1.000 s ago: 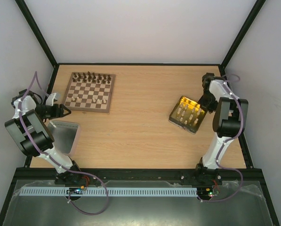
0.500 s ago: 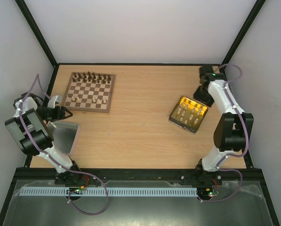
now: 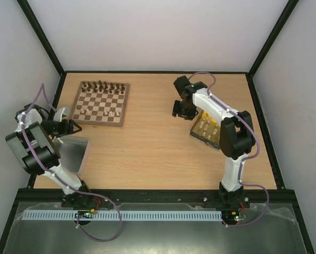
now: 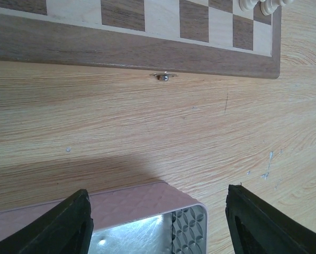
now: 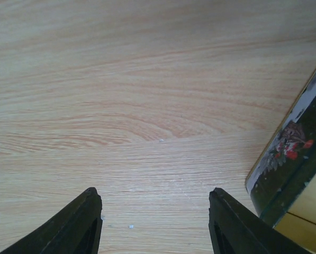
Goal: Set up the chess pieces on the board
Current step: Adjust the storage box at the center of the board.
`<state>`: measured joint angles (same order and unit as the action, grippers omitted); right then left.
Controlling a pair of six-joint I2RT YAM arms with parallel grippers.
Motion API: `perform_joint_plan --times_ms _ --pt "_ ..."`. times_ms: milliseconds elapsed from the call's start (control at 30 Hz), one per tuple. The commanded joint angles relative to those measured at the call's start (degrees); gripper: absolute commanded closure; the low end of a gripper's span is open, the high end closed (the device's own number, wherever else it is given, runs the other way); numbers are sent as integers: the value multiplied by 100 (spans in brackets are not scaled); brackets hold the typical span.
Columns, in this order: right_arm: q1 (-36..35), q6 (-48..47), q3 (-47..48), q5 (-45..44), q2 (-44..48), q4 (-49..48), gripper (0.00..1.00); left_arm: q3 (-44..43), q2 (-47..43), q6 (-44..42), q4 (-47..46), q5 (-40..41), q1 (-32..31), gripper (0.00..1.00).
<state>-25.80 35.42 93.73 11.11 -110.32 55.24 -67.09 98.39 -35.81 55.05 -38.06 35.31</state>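
- The board (image 3: 101, 103) lies at the far left of the table (image 3: 147, 137), slightly askew to the table's edges.
- Dark pieces (image 3: 102, 85) stand in a line along the board's far edge.
- A few cream pieces (image 3: 113, 113) stand on its near rows, some near the left corner and some nearer the right. There seem to be about four, but they are too small to count from overhead.
- The left gripper (image 3: 73, 126) hangs just off the board's near-left corner, above the far end of the lid (image 3: 73, 151).
- In the left wrist view its fingers (image 4: 57, 227) are spread wide with nothing between them. The lid's pale rim and patterned inside show below, with bare wood beyond it.
- The same view shows the board's dark border and a small metal catch (image 4: 163, 76) on its side.
- The tray (image 3: 199, 136) sits right of centre, turned at an angle, with other cream pieces (image 3: 206, 126) standing in it. The right arm crosses over its right side.
- The right gripper (image 3: 179, 112) is over bare table just left of the tray's far corner, well apart from the board.
- In the right wrist view its fingers (image 5: 78, 225) are held apart and empty over wood grain. The tray's printed outer wall is at the right edge.
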Motion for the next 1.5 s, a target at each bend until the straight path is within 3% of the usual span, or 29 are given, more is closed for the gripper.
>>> perform_joint_plan --times_ms 0,400,800,1133,1467 --pt "75 70 -223 308 -218 -70 47 -63 -286 16 250 17 -7 29" --pt "75 -7 -1219 102 -111 -279 49 64 -379 -33 239 168 -15 29" --pt "84 -17 -2587 -59 1118 -144 48 130 -348 43 111 256 -15 28" --pt "119 -47 -2230 -149 1502 254 48 75 -351 171 78 276 -59 28" --pt "164 -209 -1825 -695 1323 516 48 79 -407 246 80 310 -85 28"
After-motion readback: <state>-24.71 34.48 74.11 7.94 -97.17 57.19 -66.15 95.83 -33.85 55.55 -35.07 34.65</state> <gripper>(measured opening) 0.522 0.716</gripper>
